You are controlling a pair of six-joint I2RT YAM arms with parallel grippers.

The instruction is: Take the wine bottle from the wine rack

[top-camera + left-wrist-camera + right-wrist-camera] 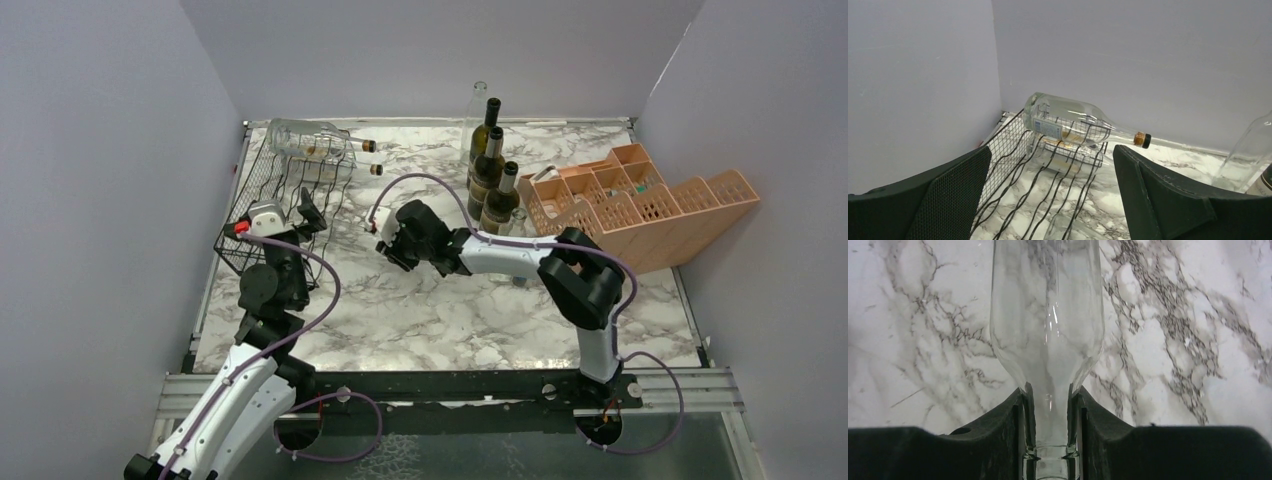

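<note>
Right hand (1049, 401) — closed on the neck of the held bottle (1048, 315), a clear glass one. A finger (1008, 420) presses each side of the neck just under the shoulder, and the body runs straight out ahead of the hand. What shows of it lies over the marble worktop (1173, 315), not over wire; whether it rests on the marble or hangs above it cannot be told. Left hand (1050, 200) — open, fingers spread wide, holding nothing, aimed along the black wire rack (1013, 155), whose wavy rods run away from between the fingers. Upper bottle (1068, 117): clear, labelled, lying on its side on the rack's top tier ahead of the left hand, with its dark-capped neck pointing to that hand's right. Lower bottle (1068, 157): clear, lying on the tier directly beneath, partly hidden by the mesh. Three dark green bottles (487, 170) stand upright in a close row beyond the right arm, with one clear upright bottle (478, 108) behind them. An orange plastic crate (640, 205) with many compartments lies tilted just beside the dark bottles, on the side away from both hands.
</note>
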